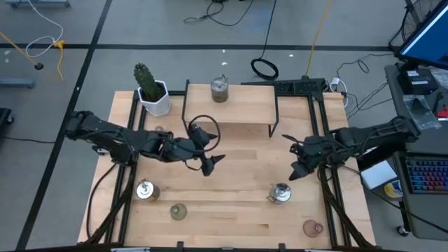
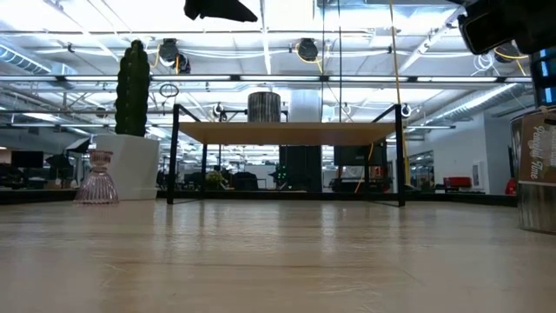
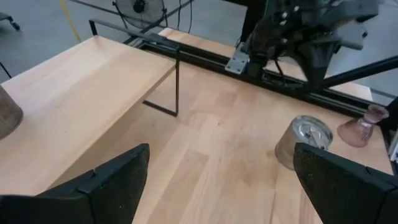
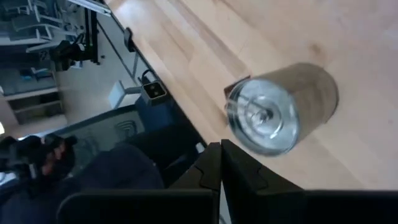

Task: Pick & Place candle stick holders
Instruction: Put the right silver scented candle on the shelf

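Note:
One silvery holder (image 1: 219,89) stands on the wooden riser (image 1: 231,105) at the far middle, and it also shows in the low view (image 2: 264,106). Two more silvery holders stand on the table, at near left (image 1: 145,190) and near right (image 1: 281,193). An olive glass holder (image 1: 178,211) and a pink one (image 1: 313,227) stand by the near edge. Another pink one (image 2: 95,178) stands by the cactus pot. My left gripper (image 1: 210,162) hovers open and empty at mid-table (image 3: 221,180). My right gripper (image 1: 297,171) is shut and empty, above and just beyond the near-right silvery holder (image 4: 280,115).
A green cactus in a white pot (image 1: 150,91) stands at the far left corner. The riser's black legs (image 1: 185,112) stand on the table's far half. Black frame rails (image 1: 325,140) run along both sides. Bare wood lies between the grippers.

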Tool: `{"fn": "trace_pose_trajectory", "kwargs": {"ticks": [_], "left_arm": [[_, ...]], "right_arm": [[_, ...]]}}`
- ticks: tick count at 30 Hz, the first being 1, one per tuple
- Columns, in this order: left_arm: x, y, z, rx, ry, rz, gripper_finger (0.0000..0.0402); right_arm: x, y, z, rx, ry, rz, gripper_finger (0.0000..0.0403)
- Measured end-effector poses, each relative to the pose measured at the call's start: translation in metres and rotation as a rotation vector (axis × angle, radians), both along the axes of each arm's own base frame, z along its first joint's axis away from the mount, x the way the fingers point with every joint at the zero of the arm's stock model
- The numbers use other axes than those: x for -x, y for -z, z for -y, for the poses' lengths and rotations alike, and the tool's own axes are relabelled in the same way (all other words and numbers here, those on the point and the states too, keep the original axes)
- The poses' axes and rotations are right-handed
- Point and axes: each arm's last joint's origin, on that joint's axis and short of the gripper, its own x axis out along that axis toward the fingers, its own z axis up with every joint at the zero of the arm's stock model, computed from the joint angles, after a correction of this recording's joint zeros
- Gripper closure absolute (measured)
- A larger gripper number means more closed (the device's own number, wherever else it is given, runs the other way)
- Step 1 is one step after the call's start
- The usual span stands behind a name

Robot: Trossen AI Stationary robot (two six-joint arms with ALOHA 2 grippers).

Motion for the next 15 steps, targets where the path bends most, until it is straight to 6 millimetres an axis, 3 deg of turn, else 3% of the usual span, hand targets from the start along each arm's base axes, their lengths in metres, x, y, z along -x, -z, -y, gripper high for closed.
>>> {"fn": "trace_pose_trajectory", "kwargs": {"ticks": [15], "left_arm": [[-0.016, 0.020, 0.001, -0.010, -0.004, -0.059, 0.0011]], "right_arm": [[0.005, 0.006, -0.022, 0.158, 0.024, -0.047, 0.0402]]}}
